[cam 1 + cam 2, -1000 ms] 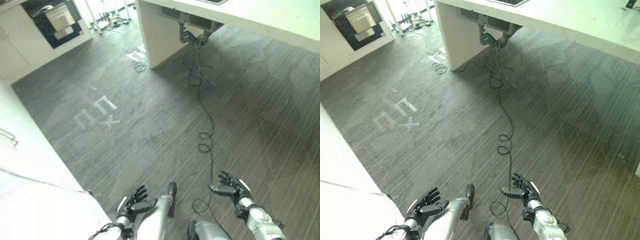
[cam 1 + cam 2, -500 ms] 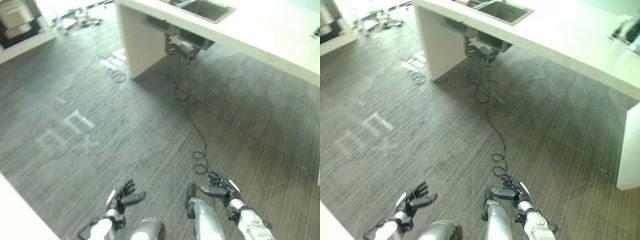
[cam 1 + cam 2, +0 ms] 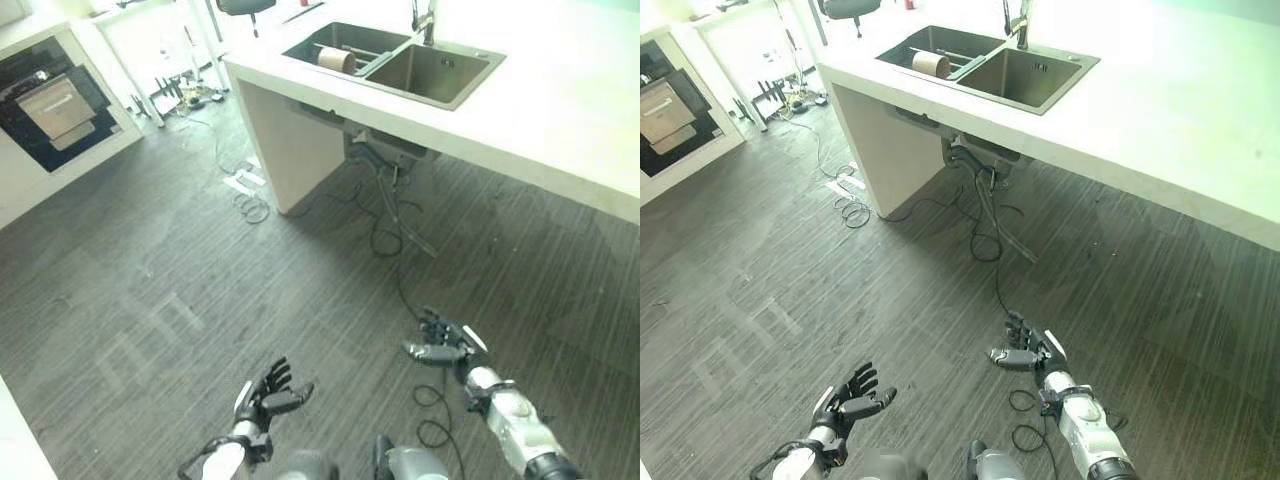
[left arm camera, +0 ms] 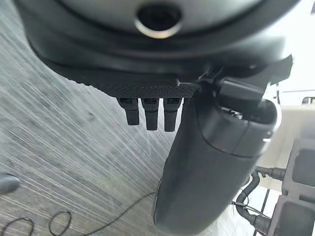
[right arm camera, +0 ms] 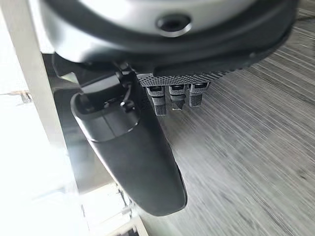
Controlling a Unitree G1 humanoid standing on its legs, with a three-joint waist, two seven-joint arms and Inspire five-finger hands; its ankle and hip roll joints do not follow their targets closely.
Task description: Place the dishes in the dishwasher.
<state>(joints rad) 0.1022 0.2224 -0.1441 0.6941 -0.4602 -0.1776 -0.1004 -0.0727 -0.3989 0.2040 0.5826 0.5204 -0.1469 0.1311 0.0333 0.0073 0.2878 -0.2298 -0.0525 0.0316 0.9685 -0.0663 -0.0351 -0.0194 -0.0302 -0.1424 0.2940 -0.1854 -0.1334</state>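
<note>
Both hands hang empty above the dark wood-grain floor (image 3: pixel 150 280). The left hand (image 3: pixel 268 393) is spread, its fingers relaxed and fanned apart with the thumb standing off to the side, touching nothing. The right hand (image 3: pixel 440 342) is likewise loose, its fingers straight and the thumb pointing inward toward the left hand, holding nothing. In the left wrist view the left hand's fingers (image 4: pixel 147 112) run out straight in a row beside the thick thumb, with only floorboards past them; the right wrist view shows the same of the right hand's fingers (image 5: pixel 176 98).

Both forearms reach forward and low from the bottom of the head views, palms turned roughly toward each other, the right hand held farther forward than the left.

The white counter (image 3: pixel 560 110) stands well ahead of the hands, with a double steel sink (image 3: pixel 400 62) sunk into its near-left corner. In the sink's left basin lies a brownish round dish or cup (image 3: pixel 336 60) on its side; what it is exactly cannot be told. It is well apart from both hands. A faucet (image 3: pixel 424 20) rises at the sink's far edge. An oven (image 3: pixel 48 105) sits in the cabinet wall far to the left.
</note>
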